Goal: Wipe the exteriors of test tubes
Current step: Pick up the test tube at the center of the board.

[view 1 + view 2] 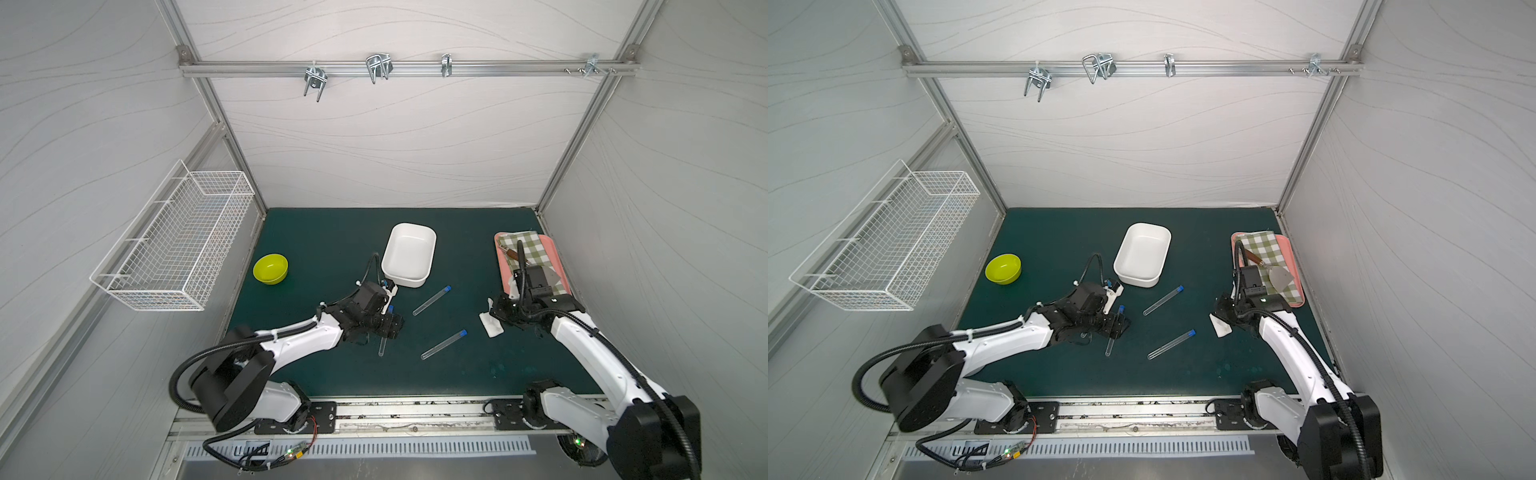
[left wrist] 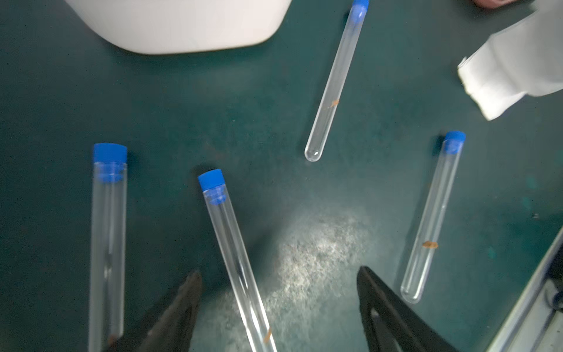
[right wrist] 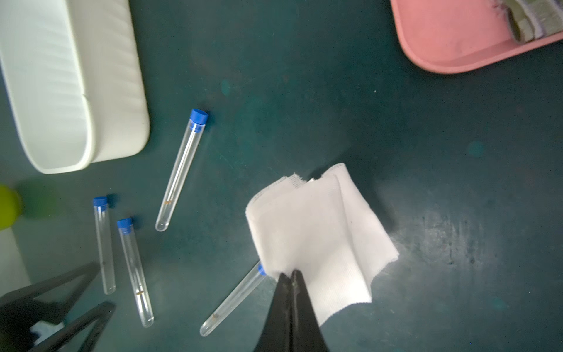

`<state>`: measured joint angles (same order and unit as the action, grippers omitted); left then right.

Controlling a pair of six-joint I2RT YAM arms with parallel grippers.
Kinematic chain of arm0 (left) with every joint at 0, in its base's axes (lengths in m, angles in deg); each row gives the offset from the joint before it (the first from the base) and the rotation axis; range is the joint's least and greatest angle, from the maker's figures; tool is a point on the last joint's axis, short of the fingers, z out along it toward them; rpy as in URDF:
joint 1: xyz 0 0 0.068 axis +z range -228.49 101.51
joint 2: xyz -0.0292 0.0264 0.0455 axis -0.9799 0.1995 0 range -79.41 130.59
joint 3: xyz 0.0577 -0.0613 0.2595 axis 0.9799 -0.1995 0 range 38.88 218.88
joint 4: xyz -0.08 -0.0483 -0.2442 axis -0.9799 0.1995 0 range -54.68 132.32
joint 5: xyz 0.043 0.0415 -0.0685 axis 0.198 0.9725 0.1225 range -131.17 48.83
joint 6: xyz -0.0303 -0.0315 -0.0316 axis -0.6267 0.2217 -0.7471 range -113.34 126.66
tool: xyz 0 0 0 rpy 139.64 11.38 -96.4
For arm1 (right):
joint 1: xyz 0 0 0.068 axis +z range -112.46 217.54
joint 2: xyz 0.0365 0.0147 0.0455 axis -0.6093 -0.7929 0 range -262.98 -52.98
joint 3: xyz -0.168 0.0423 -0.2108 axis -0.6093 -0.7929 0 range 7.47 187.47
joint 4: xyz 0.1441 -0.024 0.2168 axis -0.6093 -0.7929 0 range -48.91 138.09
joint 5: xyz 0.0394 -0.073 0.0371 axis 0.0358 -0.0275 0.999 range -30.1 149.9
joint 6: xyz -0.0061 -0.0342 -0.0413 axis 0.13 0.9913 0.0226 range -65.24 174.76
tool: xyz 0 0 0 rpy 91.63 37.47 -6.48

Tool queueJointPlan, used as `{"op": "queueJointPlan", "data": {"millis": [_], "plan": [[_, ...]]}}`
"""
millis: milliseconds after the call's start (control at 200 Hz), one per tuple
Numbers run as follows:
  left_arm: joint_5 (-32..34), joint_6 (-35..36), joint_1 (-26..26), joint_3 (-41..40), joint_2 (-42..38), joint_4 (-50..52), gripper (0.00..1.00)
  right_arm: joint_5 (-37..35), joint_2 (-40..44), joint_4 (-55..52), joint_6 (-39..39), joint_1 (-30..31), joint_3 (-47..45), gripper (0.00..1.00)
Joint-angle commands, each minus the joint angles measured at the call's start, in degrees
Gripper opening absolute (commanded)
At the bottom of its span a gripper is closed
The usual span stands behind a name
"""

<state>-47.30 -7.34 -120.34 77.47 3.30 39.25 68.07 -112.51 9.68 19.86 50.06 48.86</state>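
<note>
Four tubes (image 2: 334, 85) lie flat on the table (image 2: 152, 106), one between the wide-open jaws of my left end effector (image 2: 278, 272), not gripped. My right end effector (image 3: 292, 274) is pinched shut on the cloth (image 3: 316, 231). Tubes likely light, stiff, slick, breakable and apt to roll; take mid-barrel, gently.

L arm (image 1: 299, 340) & R arm (image 1: 582, 345): white shell links w/ black joints & black wrist cam blocks, black corrugated cable hose (image 1: 195, 365) along each, white zip ties, black base plates (image 1: 320, 415) w/ screws, left gripper (image 2: 278, 272) w/ black tapered fingers.
</note>
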Motion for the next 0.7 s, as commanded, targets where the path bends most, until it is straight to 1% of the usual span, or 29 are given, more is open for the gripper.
{"op": "queueJointPlan", "data": {"millis": [0, 60, 215, 360, 430, 695], "plan": [[2.44, 3.71, -2.03, 5.86, 4.93, -3.23, 0.79, 5.22, 1.78, -1.42, 0.38, -0.93, 1.75, 0.0], [3.81, 5.15, -3.45, 7.84, 8.01, -2.98, 0.78, 5.63, 2.18, -1.62, 0.53, -1.14, 1.95, 0.0], [5.07, 7.8, -5.85, 10.95, 12.37, -3.4, 0.76, 7.14, 3.16, -2.23, 1.11, -2.05, 1.79, 0.0], [4.83, 8.57, -6.17, 12.4, 14.81, -4.2, 0.76, 8.35, 4.06, -2.51, 1.41, -3.19, 1.43, 0.0], [5.79, 9.0, -6.14, 13.52, 16.46, -3.68, 0.75, 8.8, 4.31, -2.54, 1.4, -3.62, 1.42, 0.0], [9.8, 12.15, -6.14, 16.07, 20.75, -3.96, 0.68, 9.24, 4.51, -3.13, 1.84, -4.25, 1.94, 0.0]]}}
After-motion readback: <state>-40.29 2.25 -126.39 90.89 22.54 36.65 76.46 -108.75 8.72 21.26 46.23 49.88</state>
